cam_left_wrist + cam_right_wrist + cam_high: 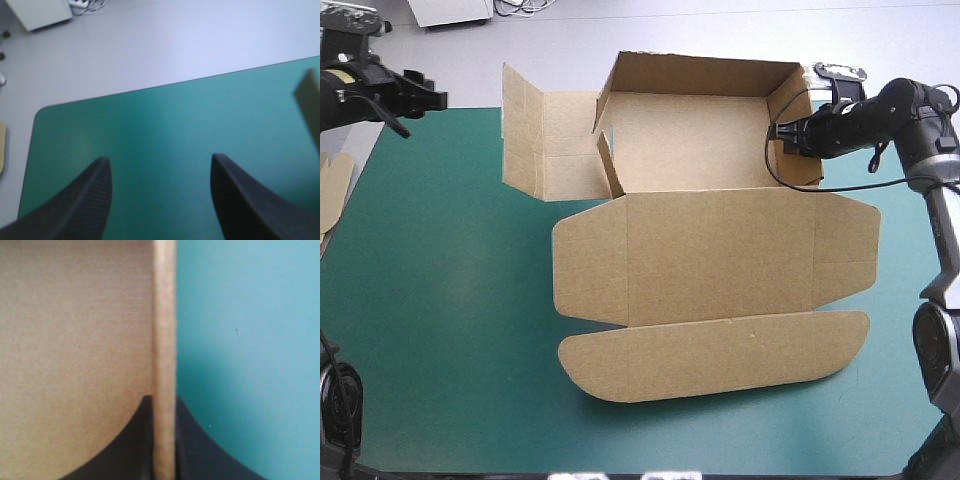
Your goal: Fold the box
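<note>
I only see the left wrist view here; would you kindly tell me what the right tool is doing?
Observer: The right tool is shut on the right wall of the box.
Operator: Thanks. Is the left side tucked?
Observer: No, the left panel spreads outward, untucked.
Operator: And the lid?
Observer: The lid hangs open, toward the near edge.
</note>
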